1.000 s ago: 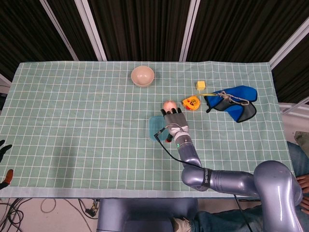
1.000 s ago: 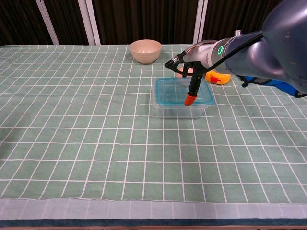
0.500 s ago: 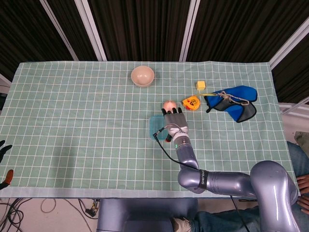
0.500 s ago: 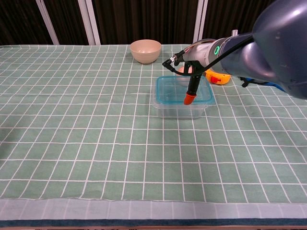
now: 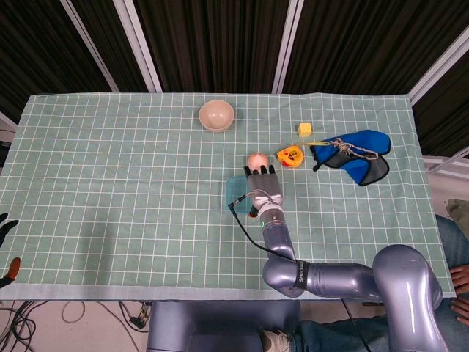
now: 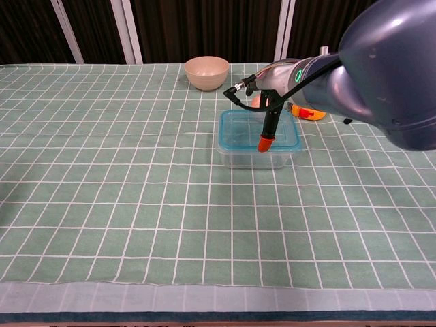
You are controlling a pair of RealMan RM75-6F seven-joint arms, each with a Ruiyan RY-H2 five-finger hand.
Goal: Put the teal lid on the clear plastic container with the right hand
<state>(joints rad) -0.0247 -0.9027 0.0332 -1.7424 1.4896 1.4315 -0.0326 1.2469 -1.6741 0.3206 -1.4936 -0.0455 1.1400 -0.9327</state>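
- Near the middle of the table (image 5: 110, 183), slightly toward its right edge, the container (image 6: 253, 155) stands with the teal lid (image 6: 242, 129) lying on top of it.
- Over the lid's right half is the right hand (image 5: 265, 186), palm down with the fingers stretched toward the far edge; in the chest view a dark finger with an orange tip (image 6: 265, 142) points straight down to the lid.
- Whether that tip touches the lid or sits just above it, I cannot tell; the hand holds nothing.
- At the near left corner, only dark fingertips of the left hand (image 5: 6, 224) show, and I cannot tell how they are set.
- By the far edge stands a beige bowl (image 5: 217, 115).
- Just beyond the container lies a pink ball (image 5: 256, 159), with an orange tape measure (image 5: 290, 155) beside it.
- Toward the far right corner lie a yellow cube (image 5: 305, 129) and a blue mitt (image 5: 355, 155).
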